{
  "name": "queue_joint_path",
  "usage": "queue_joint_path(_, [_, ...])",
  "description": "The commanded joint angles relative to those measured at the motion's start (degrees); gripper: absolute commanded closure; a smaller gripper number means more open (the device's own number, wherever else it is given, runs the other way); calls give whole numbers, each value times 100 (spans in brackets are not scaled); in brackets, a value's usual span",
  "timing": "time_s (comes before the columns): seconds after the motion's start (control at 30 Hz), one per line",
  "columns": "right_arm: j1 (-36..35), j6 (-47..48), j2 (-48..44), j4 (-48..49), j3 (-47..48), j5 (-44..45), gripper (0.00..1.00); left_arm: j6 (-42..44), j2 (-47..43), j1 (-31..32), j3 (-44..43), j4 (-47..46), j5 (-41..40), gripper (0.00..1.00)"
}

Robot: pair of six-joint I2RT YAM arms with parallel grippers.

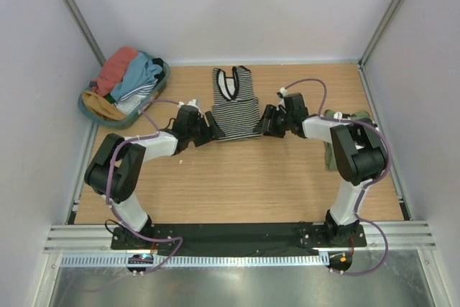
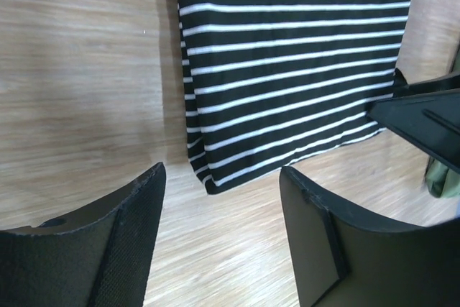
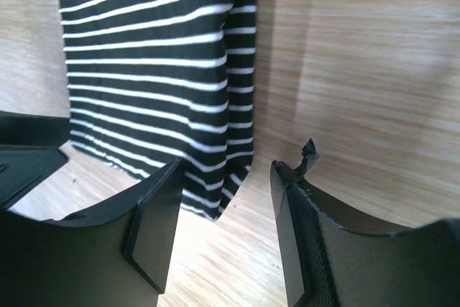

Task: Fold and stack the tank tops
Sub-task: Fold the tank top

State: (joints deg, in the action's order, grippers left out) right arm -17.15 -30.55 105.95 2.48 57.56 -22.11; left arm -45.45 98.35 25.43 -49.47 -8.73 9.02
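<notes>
The wooden table [image 1: 237, 185] fills the floor of the white-walled cell. On its far half, about midway between the side walls, the black-and-white striped tank top [image 1: 236, 106] lies part-folded, straps toward the back wall and fold toward the arms. At the far left corner sits a round teal basket [image 1: 166, 71] heaped with more tank tops: a coral one [image 1: 118, 66], a teal blue one [image 1: 140, 75] and a mustard one [image 1: 100, 106]. An olive green top [image 1: 336, 114] lies at the right edge, mostly hidden under the right arm.

The left gripper [image 2: 221, 177] is low at the fold's left corner, its jaws wide apart with nothing gripped between them. The right gripper [image 3: 226, 177] is at the fold's right corner, its jaws likewise parted and holding nothing.
</notes>
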Motion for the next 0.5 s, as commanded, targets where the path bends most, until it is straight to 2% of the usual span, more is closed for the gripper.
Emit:
queue_joint_path(0.0, [-34,-4,-444,578,-166,-285,42,54,-263,32,148,-761,171,35])
queue_joint_path(0.17, [-34,-57,-558,824,-421,-382,42,72,-158,32,201,-832,206,36])
queue_joint_path(0.27, [-26,-109,-602,894,-526,-461,42,72,-105,32,210,-902,232,43])
queue_joint_path(0.47, [-43,-162,-602,1061,-676,-601,42,98,-88,41,245,-981,241,47])
